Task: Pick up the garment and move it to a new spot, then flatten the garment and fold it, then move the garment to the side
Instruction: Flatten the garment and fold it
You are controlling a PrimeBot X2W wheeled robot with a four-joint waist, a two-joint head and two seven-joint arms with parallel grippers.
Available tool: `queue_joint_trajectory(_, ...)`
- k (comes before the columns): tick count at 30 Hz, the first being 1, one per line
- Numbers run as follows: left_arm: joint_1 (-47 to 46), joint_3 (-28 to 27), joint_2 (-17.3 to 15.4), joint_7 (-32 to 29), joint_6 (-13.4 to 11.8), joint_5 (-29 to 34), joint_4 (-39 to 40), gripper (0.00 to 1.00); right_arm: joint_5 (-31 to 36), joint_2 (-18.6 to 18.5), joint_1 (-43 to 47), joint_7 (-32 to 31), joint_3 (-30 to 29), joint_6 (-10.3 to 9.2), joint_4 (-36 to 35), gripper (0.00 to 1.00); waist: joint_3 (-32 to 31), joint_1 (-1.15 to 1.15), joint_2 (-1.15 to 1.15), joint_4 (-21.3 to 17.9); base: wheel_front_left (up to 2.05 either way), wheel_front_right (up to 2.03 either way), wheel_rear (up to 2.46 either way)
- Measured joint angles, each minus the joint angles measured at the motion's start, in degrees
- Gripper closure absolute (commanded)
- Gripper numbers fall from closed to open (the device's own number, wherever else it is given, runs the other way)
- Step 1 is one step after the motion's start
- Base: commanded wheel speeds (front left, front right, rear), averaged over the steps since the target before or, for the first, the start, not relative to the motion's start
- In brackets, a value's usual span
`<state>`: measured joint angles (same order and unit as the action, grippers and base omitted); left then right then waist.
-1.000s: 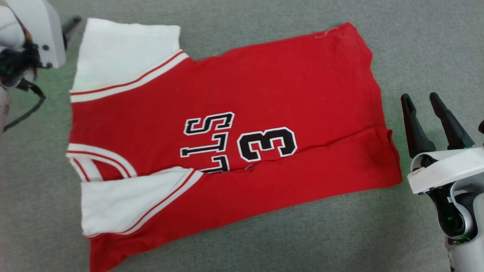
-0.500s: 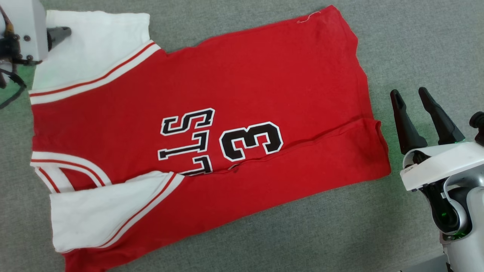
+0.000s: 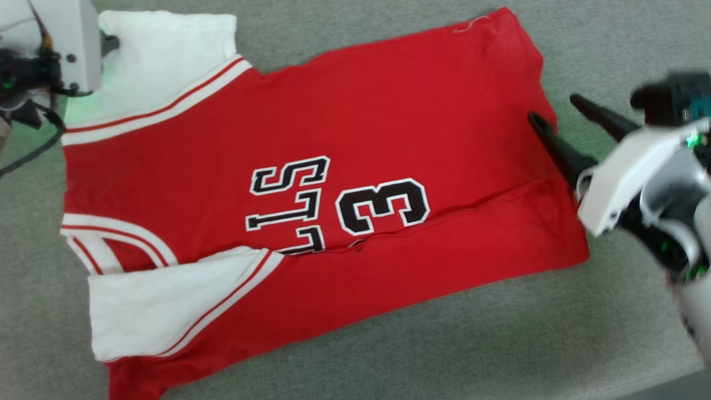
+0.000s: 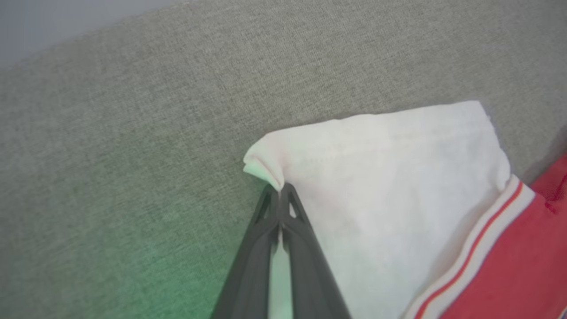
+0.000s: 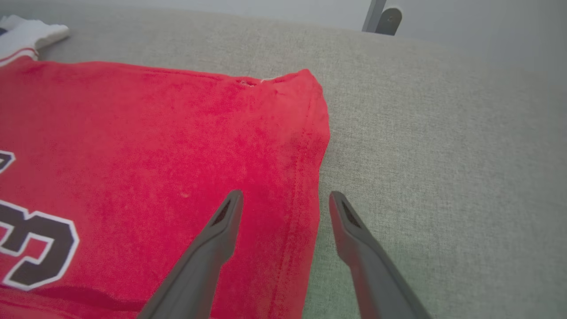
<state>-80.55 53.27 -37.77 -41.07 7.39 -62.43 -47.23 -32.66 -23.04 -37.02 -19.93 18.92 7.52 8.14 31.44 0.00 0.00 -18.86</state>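
On the grey fabric surface (image 3: 389, 355), the garment (image 3: 333, 139) lies spread out, one long side folded over part of its lettering. The left gripper (image 4: 280, 190) is clamped on the corner of the far white sleeve (image 4: 390, 177), while the right gripper (image 5: 285, 199) hangs with fingers spread apart above the red hem edge, holding nothing.

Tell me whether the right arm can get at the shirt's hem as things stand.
Probably yes. The right arm holds its jaws open astride the hem of the shirt: one finger over the red cloth, the other over the grey surface, with nothing between them and the edge.
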Motion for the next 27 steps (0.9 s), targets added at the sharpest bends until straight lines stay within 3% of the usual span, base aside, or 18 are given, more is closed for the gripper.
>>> queue_joint_trajectory(9,-1.21,3.14,2.12,2.37,0.00,-1.72,2.14,1.00,-9.11,-2.88,-19.12,-18.31,6.01,0.00,13.33,0.00,0.68,0.00,0.00,3.46,0.00,0.00,0.00)
queue_joint_trajectory(15,-2.99,5.59,3.55,3.89,0.01,-3.03,3.54,1.00,-9.16,-1.92,-28.00,-19.94,8.80,0.00,26.28,0.00,2.01,0.00,0.00,6.21,0.00,0.00,0.00)
queue_joint_trajectory(20,-4.35,7.22,4.25,4.90,0.14,-4.11,3.82,1.00,-9.81,-1.41,-31.67,-19.68,10.65,0.00,32.37,0.00,3.15,0.00,0.00,7.53,0.00,0.00,0.00)
queue_joint_trajectory(21,-4.61,7.56,4.41,5.15,0.15,-4.33,3.90,1.00,-10.14,-1.35,-32.17,-19.24,10.95,0.00,33.07,0.06,3.29,0.00,0.00,7.74,0.00,0.00,0.00)
queue_joint_trajectory(22,-4.80,7.84,4.55,5.50,0.15,-4.64,3.93,1.00,-10.45,-1.34,-32.53,-18.85,11.37,0.00,33.66,0.50,3.38,0.00,0.00,7.96,0.00,0.00,0.00)
queue_joint_trajectory(23,-4.82,8.11,4.69,5.91,0.14,-4.85,3.93,1.00,-10.96,-1.41,-32.84,-18.57,11.81,-0.01,34.06,0.67,3.39,0.00,0.00,8.16,0.00,0.00,0.00)
queue_joint_trajectory(24,-4.81,8.44,4.88,6.34,0.14,-5.26,3.96,1.00,-11.90,-1.55,-32.88,-18.06,12.27,-0.03,34.43,1.00,3.31,0.00,0.00,8.33,0.00,0.00,0.00)
queue_joint_trajectory(27,-4.03,9.16,5.28,8.48,0.13,-6.55,4.13,1.00,-13.30,-1.85,-32.79,-16.14,13.68,-0.04,35.35,1.00,2.47,0.00,0.00,8.72,0.00,0.00,0.00)
